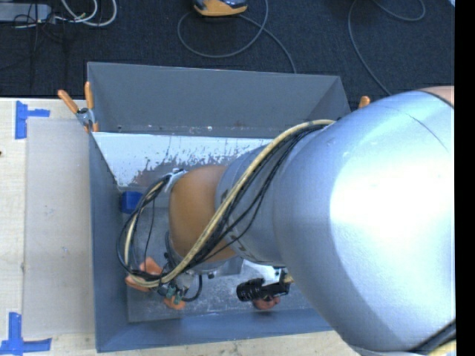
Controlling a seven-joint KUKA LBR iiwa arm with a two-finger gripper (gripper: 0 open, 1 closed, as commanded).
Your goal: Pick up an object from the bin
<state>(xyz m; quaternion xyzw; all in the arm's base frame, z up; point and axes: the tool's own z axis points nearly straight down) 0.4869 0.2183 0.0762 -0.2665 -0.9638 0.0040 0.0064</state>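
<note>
Grey bin (215,102), arm (356,221) blocking its middle, blue thing (131,201) beside

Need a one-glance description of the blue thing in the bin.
Find the grey bin and its left wall. On the floor beside it, left of the arm's cables, lies a small blue piece. It is the bin's only blue thing; bits nearer the front are orange and black.

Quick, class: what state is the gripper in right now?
Gripper: cannot be told; it is low in the bin, mostly hidden under the arm.
</note>
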